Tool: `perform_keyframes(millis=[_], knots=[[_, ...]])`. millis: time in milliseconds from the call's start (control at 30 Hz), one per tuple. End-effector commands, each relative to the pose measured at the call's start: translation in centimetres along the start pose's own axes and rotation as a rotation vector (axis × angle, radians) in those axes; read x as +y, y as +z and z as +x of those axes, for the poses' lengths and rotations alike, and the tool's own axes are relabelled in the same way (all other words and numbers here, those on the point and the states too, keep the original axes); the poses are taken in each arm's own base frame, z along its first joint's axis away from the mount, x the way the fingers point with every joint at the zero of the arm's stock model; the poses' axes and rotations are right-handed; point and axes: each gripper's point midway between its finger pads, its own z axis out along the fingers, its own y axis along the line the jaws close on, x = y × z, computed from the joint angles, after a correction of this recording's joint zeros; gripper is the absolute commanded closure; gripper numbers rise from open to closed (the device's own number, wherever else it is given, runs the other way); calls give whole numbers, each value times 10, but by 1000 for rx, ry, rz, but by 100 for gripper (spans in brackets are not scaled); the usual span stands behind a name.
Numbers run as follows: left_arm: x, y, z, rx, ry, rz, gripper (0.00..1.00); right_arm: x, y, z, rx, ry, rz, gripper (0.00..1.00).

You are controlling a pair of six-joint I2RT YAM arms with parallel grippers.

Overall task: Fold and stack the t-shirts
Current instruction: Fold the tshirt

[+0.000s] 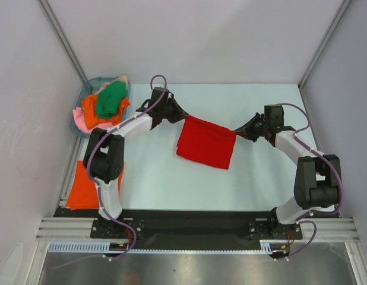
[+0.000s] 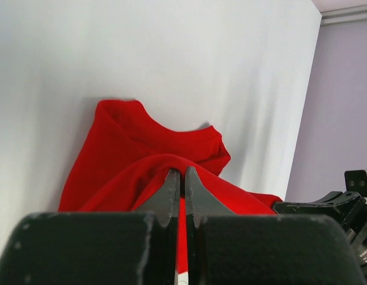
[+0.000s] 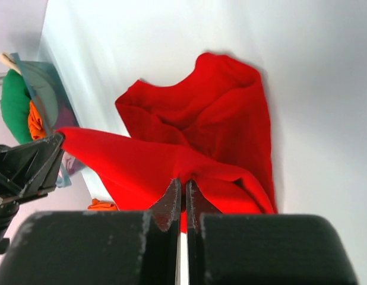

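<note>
I pinch the red t-shirt (image 1: pixel 206 142) tight in my left pincer (image 1: pixel 179 117) and my right pincer (image 1: pixel 236 132), so it stretches out between them, ready to fold.

Centre of tabletop (image 1: pixel 249 178): held t-shirt (image 1: pixel 206 142) strung between the two end effectors, its lower part lying on the tabletop. Left end effector (image 1: pixel 179 116) is at the cloth's far-left corner, right end effector (image 1: pixel 237 132) at its right corner, each clamped on the edge.

Far-left corner: basket (image 1: pixel 87 90) with a heap of t-shirts (image 1: pixel 109 102) in it.

Near-left edge: lone t-shirt (image 1: pixel 79 190) on the tabletop, left of the left arm's base and well apart from the basket.
</note>
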Motion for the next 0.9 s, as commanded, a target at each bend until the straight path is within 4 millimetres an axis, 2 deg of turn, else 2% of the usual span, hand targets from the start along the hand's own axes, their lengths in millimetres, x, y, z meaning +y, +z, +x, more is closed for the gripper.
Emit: perform_keyframes(millis=[0,433,533,633,667,700,767,800,833,867], knots=[[-20,7,-23,-25,51,79,100,19,5,-20,-32,-41,-75,100],[14,49,-26,9,4,5,99,-8,52,-27,28,-7,-38,100],[20,59,-26,20,8,-7,97,-14,58,-32,30,5,-28,97],[28,67,-29,12,11,-26,85,-23,66,-36,39,19,-13,93],[21,70,-33,13,22,-5,77,-29,71,-37,44,23,-2,90],[27,73,-32,35,35,-19,76,-27,72,-44,37,11,-9,85],[24,75,-46,6,76,-42,69,-31,75,-46,51,-51,12,67],[30,69,-51,-1,119,-87,67,-42,76,-58,28,-65,41,59],[32,63,-58,-25,141,-111,63,-44,72,-76,-5,-86,54,47],[26,45,-73,-92,168,-139,58,-52,69,-85,-16,-104,87,43]])
